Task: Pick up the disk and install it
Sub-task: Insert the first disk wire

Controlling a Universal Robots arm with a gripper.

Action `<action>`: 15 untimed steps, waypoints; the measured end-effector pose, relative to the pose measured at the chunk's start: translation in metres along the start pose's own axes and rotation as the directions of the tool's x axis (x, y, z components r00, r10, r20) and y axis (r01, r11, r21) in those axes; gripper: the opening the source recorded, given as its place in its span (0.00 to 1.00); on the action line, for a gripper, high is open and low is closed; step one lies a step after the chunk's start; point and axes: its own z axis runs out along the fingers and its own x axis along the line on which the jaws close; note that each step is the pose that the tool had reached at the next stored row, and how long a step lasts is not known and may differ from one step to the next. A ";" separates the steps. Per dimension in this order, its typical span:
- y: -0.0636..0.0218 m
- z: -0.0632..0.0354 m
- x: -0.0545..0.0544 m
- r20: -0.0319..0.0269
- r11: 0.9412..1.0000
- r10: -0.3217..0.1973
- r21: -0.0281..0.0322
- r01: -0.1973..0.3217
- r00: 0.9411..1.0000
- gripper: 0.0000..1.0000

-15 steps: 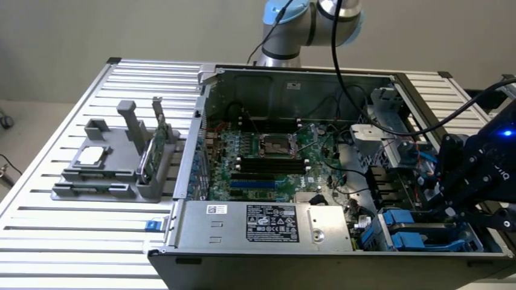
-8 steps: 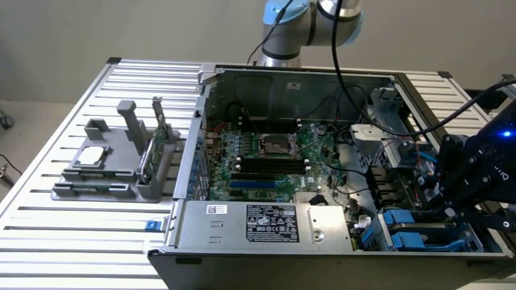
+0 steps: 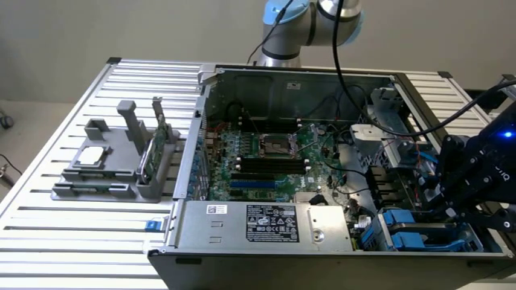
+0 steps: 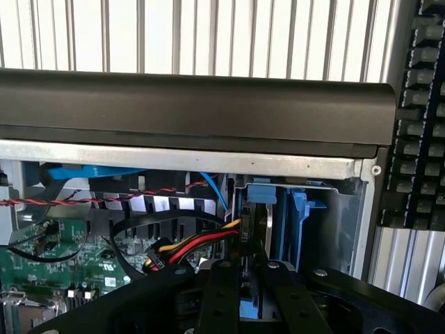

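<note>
The end effector (image 4: 240,278) is down in the drive bay corner of the PC case (image 3: 241,226), fingers (image 4: 221,292) at the black cable plug with the yellow, red and black wires, by the blue carriers (image 4: 299,223). Motherboard (image 3: 266,157) sits beside it, and a grey holder (image 3: 113,175) stands on the slatted desk (image 3: 64,241).

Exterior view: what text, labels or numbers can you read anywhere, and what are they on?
No text is readable.
Power supply: black label with white print and marks, too small to read.
Same housing: small white sticker, blurred.
Motherboard: markings unreadable.
Grey fixture: no text visible.
</note>
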 end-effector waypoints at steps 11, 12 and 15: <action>-0.0054 0.0008 0.000 -0.001 1.000 0.001 -0.001 -0.001 1.000 0.18; -0.0055 0.0005 0.000 -0.001 1.000 0.001 -0.001 -0.001 1.000 0.18; -0.0057 -0.0010 0.000 0.000 1.000 0.002 0.000 -0.002 1.000 0.18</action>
